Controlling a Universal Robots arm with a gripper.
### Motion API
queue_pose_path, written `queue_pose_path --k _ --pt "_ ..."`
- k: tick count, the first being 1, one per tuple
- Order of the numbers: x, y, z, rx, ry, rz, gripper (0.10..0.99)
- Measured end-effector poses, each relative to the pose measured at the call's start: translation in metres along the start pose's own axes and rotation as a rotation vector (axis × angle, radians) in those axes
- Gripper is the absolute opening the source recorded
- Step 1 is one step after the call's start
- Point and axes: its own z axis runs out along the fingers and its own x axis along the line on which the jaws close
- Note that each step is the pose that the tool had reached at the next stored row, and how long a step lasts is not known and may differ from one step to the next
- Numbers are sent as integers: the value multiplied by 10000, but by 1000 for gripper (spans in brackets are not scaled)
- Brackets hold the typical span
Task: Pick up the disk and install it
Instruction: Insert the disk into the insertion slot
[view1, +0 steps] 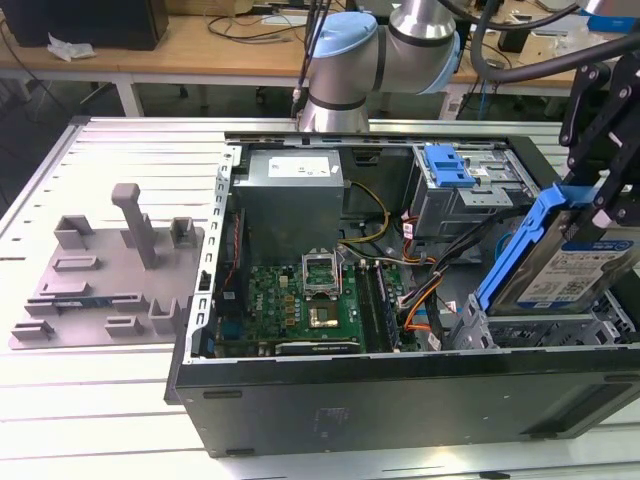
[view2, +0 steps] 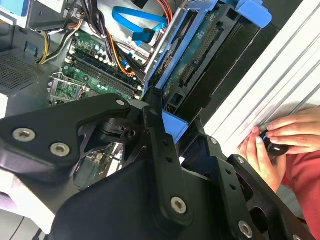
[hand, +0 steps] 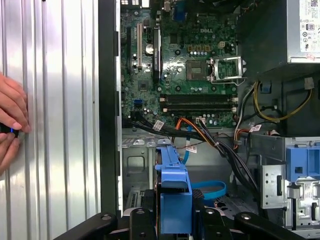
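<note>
Gripper (view1: 603, 200) clamped on the disk (view1: 568, 268)
Disk hangs tilted, one end low, over the drive cage (view1: 540, 325) at the exterior view's right end of the open computer case (view1: 300, 400).

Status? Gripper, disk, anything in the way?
Gripper shut on disk. Disk tilted over drive cage in the case, not seated. Blue cable lies near the cage; a hand rests on table outside case.

arm (view1: 425, 20) silver-grey tubes | joint caps (view1: 345, 38) light blue, rounded | hose (view1: 530, 68) black, thick | gripper (view2: 172, 122) matte black angular links | screws (view2: 178, 204) silver, round
</note>
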Motion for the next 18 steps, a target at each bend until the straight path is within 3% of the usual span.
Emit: queue_pose_path --k 18 --pt "7 -2 154 8 0 -1 369"
